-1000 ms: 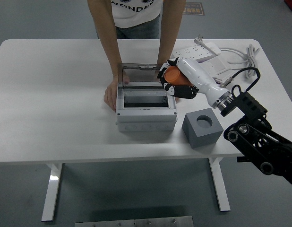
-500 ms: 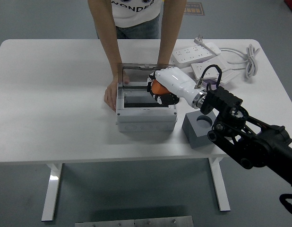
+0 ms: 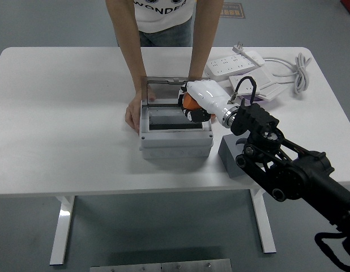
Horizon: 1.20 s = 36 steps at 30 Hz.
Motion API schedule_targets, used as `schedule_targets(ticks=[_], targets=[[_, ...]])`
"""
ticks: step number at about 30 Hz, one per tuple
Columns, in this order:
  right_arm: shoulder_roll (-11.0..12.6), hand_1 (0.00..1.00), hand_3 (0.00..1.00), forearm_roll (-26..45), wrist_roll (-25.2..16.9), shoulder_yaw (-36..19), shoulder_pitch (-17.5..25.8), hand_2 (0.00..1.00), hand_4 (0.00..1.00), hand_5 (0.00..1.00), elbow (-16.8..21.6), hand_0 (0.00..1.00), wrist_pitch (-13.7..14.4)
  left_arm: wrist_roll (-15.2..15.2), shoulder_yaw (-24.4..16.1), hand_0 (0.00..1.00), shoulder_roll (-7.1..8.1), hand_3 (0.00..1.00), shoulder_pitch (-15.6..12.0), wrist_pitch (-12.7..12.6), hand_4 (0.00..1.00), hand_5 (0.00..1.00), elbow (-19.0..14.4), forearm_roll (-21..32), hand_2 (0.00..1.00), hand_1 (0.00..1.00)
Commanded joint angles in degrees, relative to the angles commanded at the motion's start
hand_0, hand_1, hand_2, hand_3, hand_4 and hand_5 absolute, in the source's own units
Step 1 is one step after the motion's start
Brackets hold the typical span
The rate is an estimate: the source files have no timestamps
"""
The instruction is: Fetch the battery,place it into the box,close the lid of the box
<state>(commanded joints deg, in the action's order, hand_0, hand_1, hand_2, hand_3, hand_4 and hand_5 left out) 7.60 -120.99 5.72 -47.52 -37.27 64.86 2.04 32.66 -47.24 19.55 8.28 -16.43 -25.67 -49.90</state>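
An open grey box (image 3: 175, 139) stands mid-table, its clear lid (image 3: 163, 90) raised at the back. My right hand (image 3: 196, 109), white-shelled with black fingers, is over the box's right inner side and is shut on an orange battery (image 3: 190, 102). The battery sits just above the box's dark interior, partly hidden by my fingers. My black right arm (image 3: 282, 170) reaches in from the lower right. A person at the far side steadies the box, one hand (image 3: 132, 113) on its left wall, the other arm behind the lid. My left arm is out of view.
A grey block (image 3: 229, 156) with a round hole stands right of the box, mostly hidden by my arm. White power strips (image 3: 237, 61) and a coiled cable (image 3: 294, 68) lie at the back right.
My right hand has lowered the orange battery from higher above the box's right side to just over its interior, and my arm has swung in over the grey block.
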Motion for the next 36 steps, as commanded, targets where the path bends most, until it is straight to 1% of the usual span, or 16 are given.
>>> schedule_targets(ticks=[10, 16, 25, 30, 36], targets=[[-1.8, 0.310, 0.408, 1.3, 0.0, 1.0, -0.2, 0.347, 0.326, 0.002, -0.5, 0.266, 1.2, 0.4, -0.4, 0.622, 0.16, 0.570, 0.0, 0.1, 0.585, 0.012, -0.1, -0.6, 0.600, 0.693], [-3.4, 0.306, 0.407, 2.9, -0.4, 1.9, -0.5, 0.345, 0.329, 0.002, -2.2, 0.264, 2.8, 0.6, -0.6, 0.620, 0.29, 0.569, 0.2, 0.3, 0.583, 0.013, -0.1, -1.0, 0.600, 0.693], [-5.5, 0.304, 0.410, 3.7, -0.8, 3.5, -1.0, 0.345, 0.338, 0.002, -5.8, 0.255, 4.9, 0.9, -1.0, 0.622, 0.44, 0.569, 0.4, 0.5, 0.583, 0.011, -0.1, -1.8, 0.600, 0.692], [-5.9, 0.304, 0.410, 4.0, -1.2, 3.7, -0.9, 0.345, 0.338, 0.002, -6.5, 0.255, 5.5, 0.9, -1.1, 0.622, 0.44, 0.569, 0.5, 0.6, 0.583, 0.011, -0.1, -2.0, 0.600, 0.692], [-5.8, 0.303, 0.411, 5.5, -2.5, 2.9, -0.4, 0.344, 0.337, 0.002, -7.2, 0.254, 6.4, 0.8, -1.0, 0.622, 0.41, 0.569, 0.6, 0.5, 0.583, 0.012, -0.1, -1.9, 0.600, 0.692]])
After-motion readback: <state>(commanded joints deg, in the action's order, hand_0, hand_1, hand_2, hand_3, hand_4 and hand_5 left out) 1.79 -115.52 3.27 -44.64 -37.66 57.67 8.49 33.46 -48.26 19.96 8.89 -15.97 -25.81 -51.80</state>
